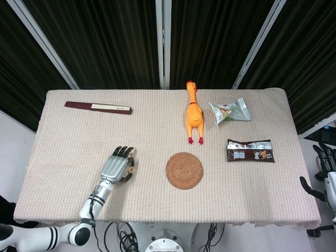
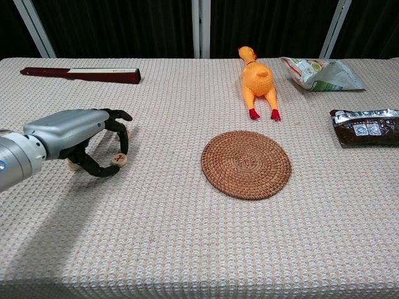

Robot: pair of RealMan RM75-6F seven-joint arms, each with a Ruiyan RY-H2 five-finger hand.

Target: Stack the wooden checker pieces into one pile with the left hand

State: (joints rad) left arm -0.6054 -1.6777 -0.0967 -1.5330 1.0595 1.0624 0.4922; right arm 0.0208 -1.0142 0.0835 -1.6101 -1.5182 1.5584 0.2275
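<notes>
My left hand [image 1: 117,166] [image 2: 76,131] lies low over the table's front left. Its thumb and a fingertip close around a round wooden checker piece [image 2: 119,160] [image 1: 131,170] marked with a red sign, which still rests on the cloth. A second checker piece [image 2: 73,165] peeks out from under the hand's near side. Any other piece behind the fingers is hidden. My right hand [image 1: 325,169] hangs off the table's right edge, fingers apart and holding nothing.
A woven round coaster [image 1: 184,170] [image 2: 246,164] lies right of the left hand. Further back are a rubber chicken [image 1: 193,113], a dark red flat stick [image 1: 98,107], a green-white snack bag [image 1: 229,111] and a brown snack packet [image 1: 250,150].
</notes>
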